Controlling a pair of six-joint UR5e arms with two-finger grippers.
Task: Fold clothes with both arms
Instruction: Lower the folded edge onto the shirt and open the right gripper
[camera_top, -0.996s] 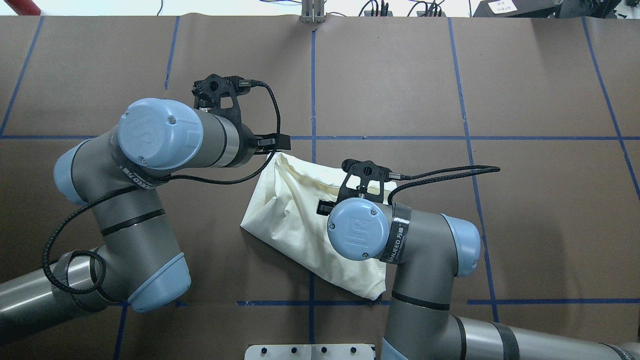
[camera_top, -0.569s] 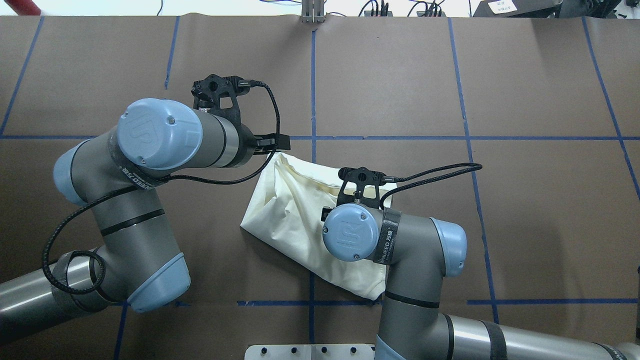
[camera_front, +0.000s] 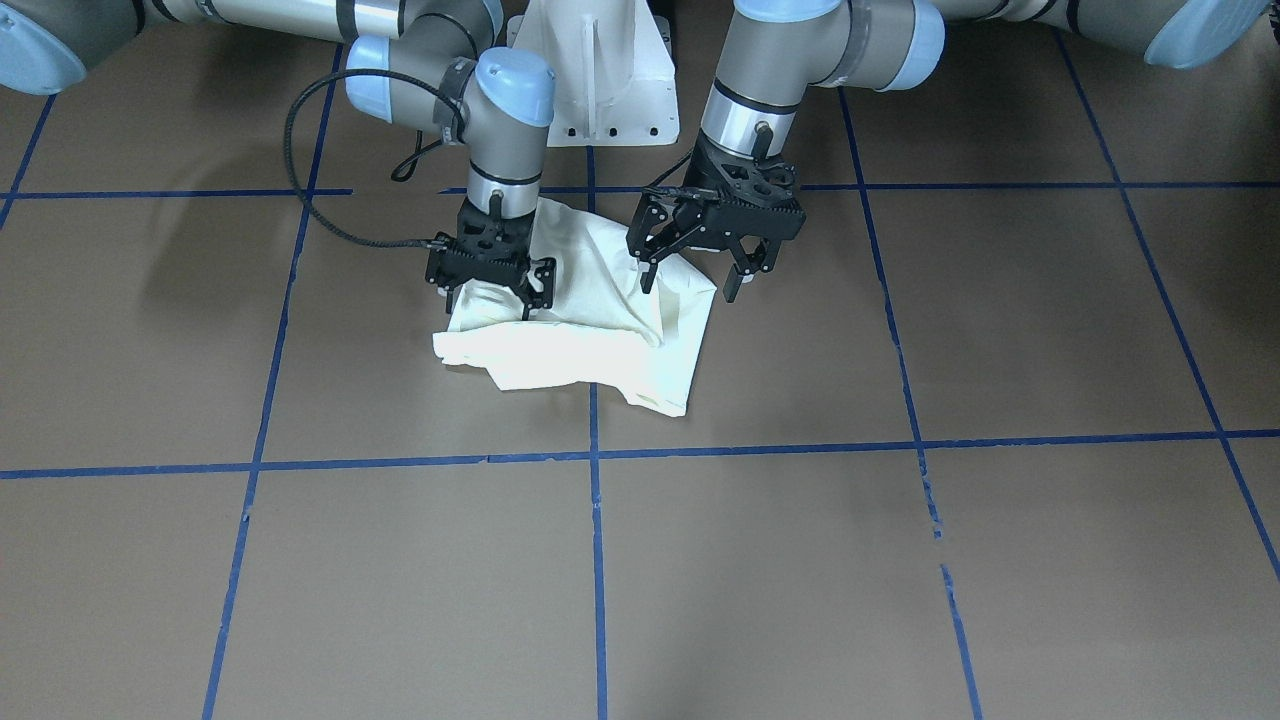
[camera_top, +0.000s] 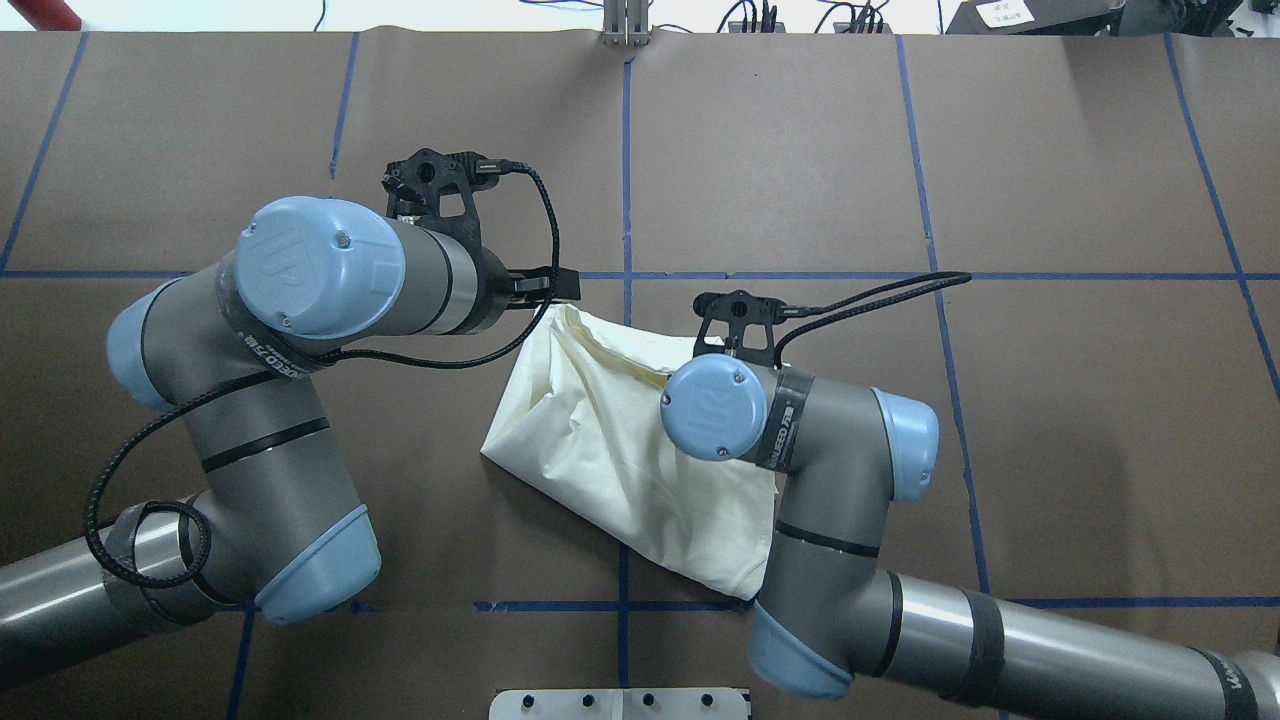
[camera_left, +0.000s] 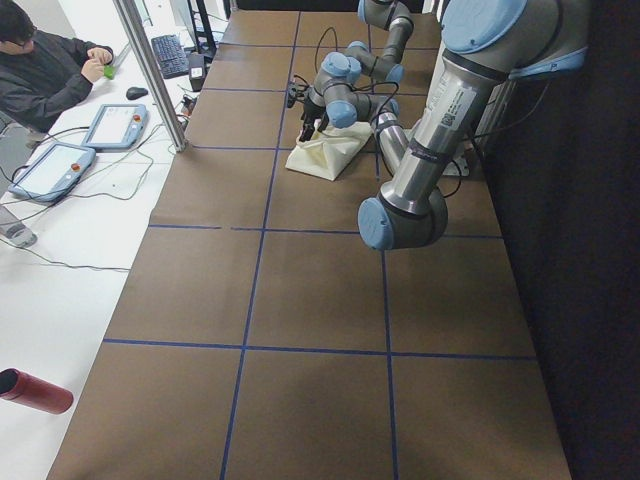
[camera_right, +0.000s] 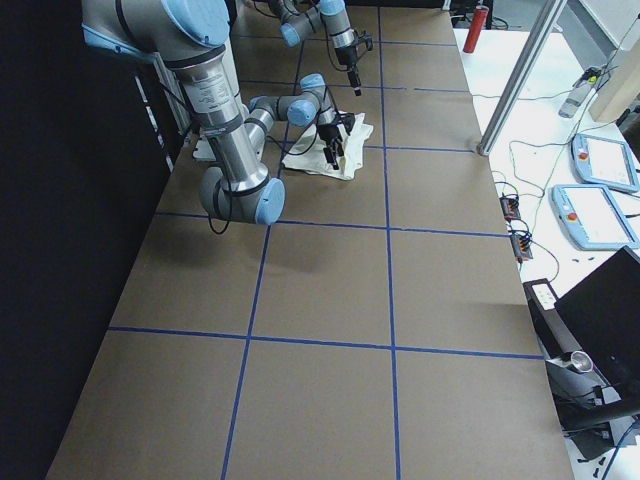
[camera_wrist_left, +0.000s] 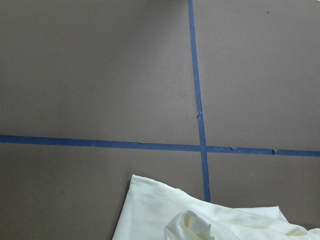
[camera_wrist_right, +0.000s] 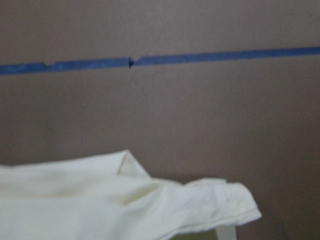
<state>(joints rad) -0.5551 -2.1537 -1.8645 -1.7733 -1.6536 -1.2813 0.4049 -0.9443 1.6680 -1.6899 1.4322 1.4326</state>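
The clothes are one cream-white shirt lying crumpled and partly folded near the table's middle, plain side up. My right gripper is low on the shirt's edge farthest from the left arm. It is open, its fingers astride a raised fold of cloth. In the overhead view its wrist hides it. My left gripper hangs open high above the opposite edge of the shirt, holding nothing. The left wrist view shows a shirt corner, and the right wrist view shows a hem.
Brown paper with blue tape lines covers the table. The white pedestal base stands behind the shirt. A person sits at a side desk with pendants. A red bottle lies beside the table.
The right wrist first drew back slightly toward the robot, then swung out toward the shirt's far edge. The left arm and the shirt kept their places.
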